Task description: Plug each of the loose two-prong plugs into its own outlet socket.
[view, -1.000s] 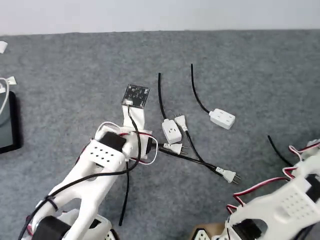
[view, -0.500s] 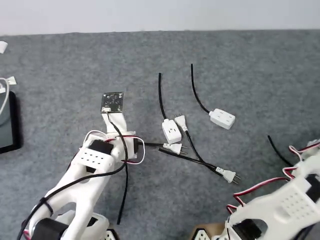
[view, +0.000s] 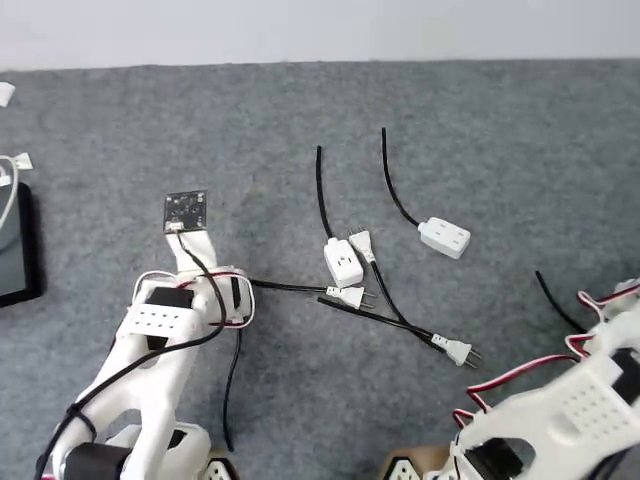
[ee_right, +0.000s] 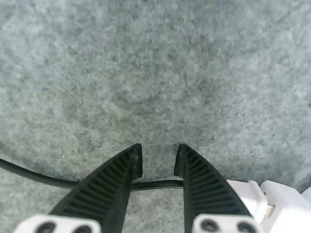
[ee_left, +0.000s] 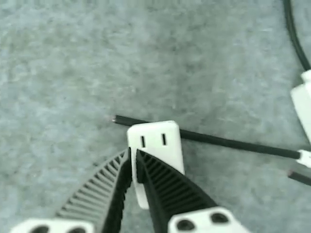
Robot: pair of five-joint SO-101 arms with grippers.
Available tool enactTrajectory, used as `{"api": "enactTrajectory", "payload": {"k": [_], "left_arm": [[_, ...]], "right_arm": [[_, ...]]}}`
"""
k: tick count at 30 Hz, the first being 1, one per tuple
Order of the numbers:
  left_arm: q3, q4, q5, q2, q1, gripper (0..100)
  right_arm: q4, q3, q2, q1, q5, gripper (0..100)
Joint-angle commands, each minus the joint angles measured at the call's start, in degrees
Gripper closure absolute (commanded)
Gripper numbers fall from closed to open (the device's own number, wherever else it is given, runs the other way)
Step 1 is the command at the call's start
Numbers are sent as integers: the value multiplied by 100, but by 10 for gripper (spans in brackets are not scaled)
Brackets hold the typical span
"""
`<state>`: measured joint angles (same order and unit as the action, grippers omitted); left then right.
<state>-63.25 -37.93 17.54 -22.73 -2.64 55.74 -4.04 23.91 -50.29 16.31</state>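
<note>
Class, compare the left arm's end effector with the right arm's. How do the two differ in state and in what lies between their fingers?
1. The left end effector is shut; the right end effector is open.
2. The left one holds a white two-slot plastic outlet socket; the right one holds nothing, and a thin black cable lies on the carpet below its gap.
Shared: both have black ribbed fingers and point down at the grey carpet.
</note>
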Motion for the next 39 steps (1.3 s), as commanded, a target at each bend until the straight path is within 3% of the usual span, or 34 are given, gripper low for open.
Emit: {"api": "enactTrajectory", "payload": {"k": [1,6,16,20,24,32,35,39], "left_arm": [[119,114,-105,-70,167,988],[804,-62,-97,-79,404,986],[2598,-2259,-97,-79,26,984],[2396,-2268,-88,-132,-18,984],[1727,-2022,-105,-879,-62,984],[215,-1424,-88,-2180,-9,976],[31,-1222,-70,-1916,-9,878],[31,-1116,149,-1363,-53,741]], "right_arm": [[-57,316,-101,75,-9,883],[40,369,-127,251,-62,886],[1332,466,-1446,1323,-70,887],[2053,229,-2387,1868,88,887],[2457,-642,-3459,2633,844,887],[2097,-2523,-4488,3626,1767,887],[2053,-2927,-4277,3978,2277,887],[2044,-2998,-3802,4233,2400,887]]}}
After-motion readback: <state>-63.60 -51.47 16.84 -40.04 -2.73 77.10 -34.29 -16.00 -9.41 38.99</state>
